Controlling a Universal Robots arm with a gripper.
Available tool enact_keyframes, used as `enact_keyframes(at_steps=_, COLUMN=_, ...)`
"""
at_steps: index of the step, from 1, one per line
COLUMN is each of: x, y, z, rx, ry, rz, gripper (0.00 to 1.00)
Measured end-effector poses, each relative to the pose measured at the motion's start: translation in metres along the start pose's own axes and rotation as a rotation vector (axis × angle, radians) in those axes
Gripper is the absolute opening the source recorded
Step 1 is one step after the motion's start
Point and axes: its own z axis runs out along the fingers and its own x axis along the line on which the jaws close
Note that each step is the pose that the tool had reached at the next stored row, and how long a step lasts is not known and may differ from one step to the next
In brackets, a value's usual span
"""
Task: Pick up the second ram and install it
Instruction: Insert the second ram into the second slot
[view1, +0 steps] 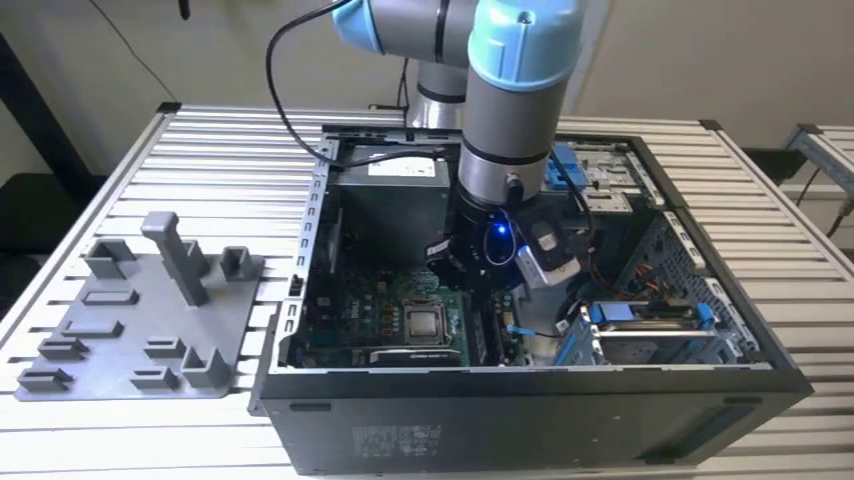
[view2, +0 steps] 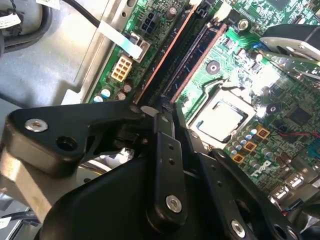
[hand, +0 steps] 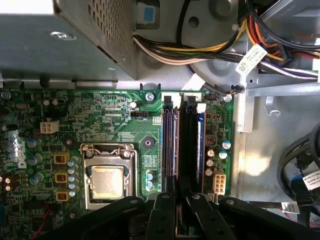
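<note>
My gripper is down inside the open computer case, over the memory slots beside the processor socket. In both wrist views its black fingers stand nearly together at one end of the slots. The second ram shows edge-on as a long dark strip running away from between the fingertips, in line with a slot. The gripper is shut on it. In the second wrist view the same strip leads up to the gripper. How deep it sits in the slot I cannot tell.
A neighbouring slot lies closer to the socket. Bundled cables and the power supply box sit past the slots' far end. Blue drive latches are at the exterior view's right. A grey plastic tray with an upright post lies outside the case.
</note>
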Motion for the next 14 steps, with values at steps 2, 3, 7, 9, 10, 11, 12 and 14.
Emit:
enact_keyframes(at_steps=2, x=0.0, y=0.0, z=0.0, rx=0.0001, ry=0.0, rz=0.0, gripper=0.22)
enact_keyframes(at_steps=3, x=0.0, y=0.0, z=0.0, rx=0.0001, ry=0.0, rz=0.0, gripper=0.22)
enact_keyframes(at_steps=7, x=-0.0003, y=-0.0005, z=-0.0083, rx=0.0002, ry=0.0007, rz=0.0, gripper=0.22)
enact_keyframes(at_steps=9, x=-0.0006, y=-0.001, z=-0.0172, rx=0.0002, ry=0.0008, rz=0.0, gripper=0.22)
enact_keyframes(at_steps=10, x=-0.0007, y=-0.0011, z=-0.0198, rx=0.0004, ry=0.0009, rz=0.0, gripper=0.22)
enact_keyframes(at_steps=11, x=-0.0007, y=-0.0011, z=-0.0209, rx=-0.0008, ry=0.0008, rz=0.001, gripper=0.22)
enact_keyframes(at_steps=12, x=-0.0008, y=-0.0012, z=-0.0221, rx=-0.0028, ry=0.0009, rz=0.001, gripper=0.22)
enact_keyframes(at_steps=14, x=-0.0008, y=-0.0012, z=-0.0222, rx=-0.0049, ry=0.0009, rz=0.001, gripper=0.22)
